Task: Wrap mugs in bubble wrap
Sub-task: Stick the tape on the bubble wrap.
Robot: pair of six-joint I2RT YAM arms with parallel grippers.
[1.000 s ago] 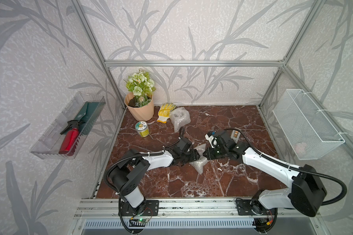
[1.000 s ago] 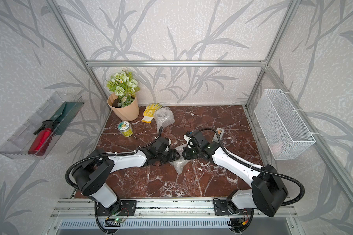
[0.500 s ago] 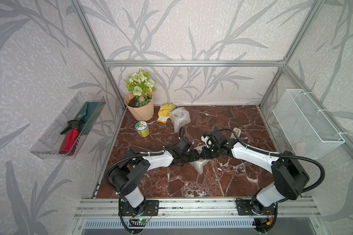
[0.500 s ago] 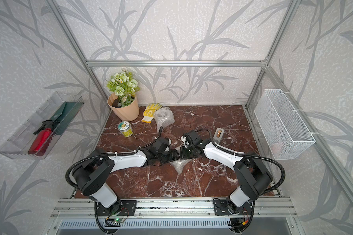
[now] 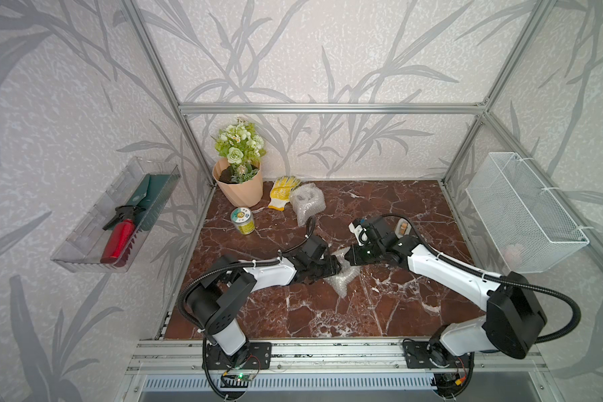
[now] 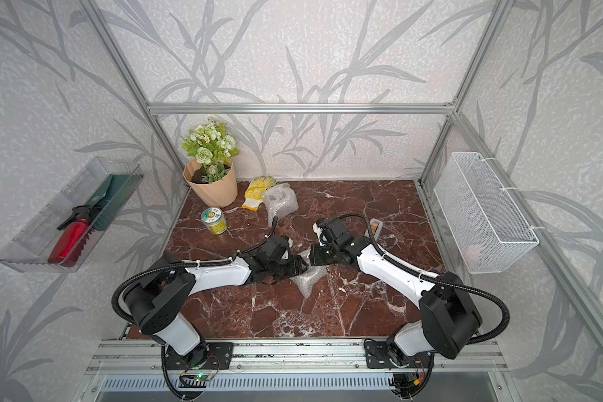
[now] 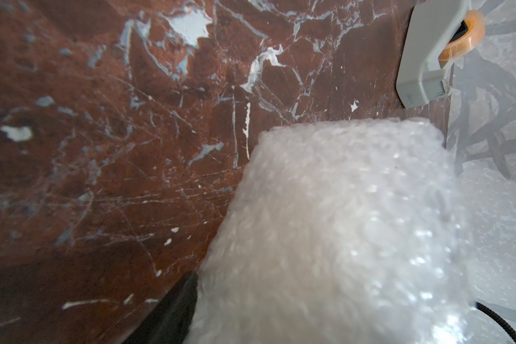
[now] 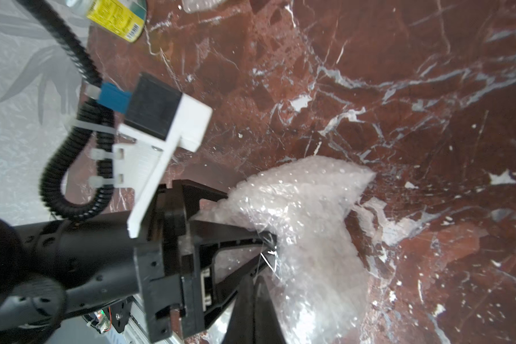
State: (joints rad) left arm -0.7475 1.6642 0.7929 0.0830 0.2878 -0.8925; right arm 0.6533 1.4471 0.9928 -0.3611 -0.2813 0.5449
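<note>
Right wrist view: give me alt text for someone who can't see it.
The left gripper clamps a crumpled bubble wrap bundle on the red marble table; the shut right gripper noses against the wrap. A yellow-labelled tin can sits farther off.

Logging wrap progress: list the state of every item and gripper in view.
Left gripper: closed around bubble-wrap bundle.
Right gripper: shut at that bundle's edge.
Second bundle: wrapped, beside glove.
Tin can: upright, closed.
Tape dispenser: lying free, untouched.
</note>
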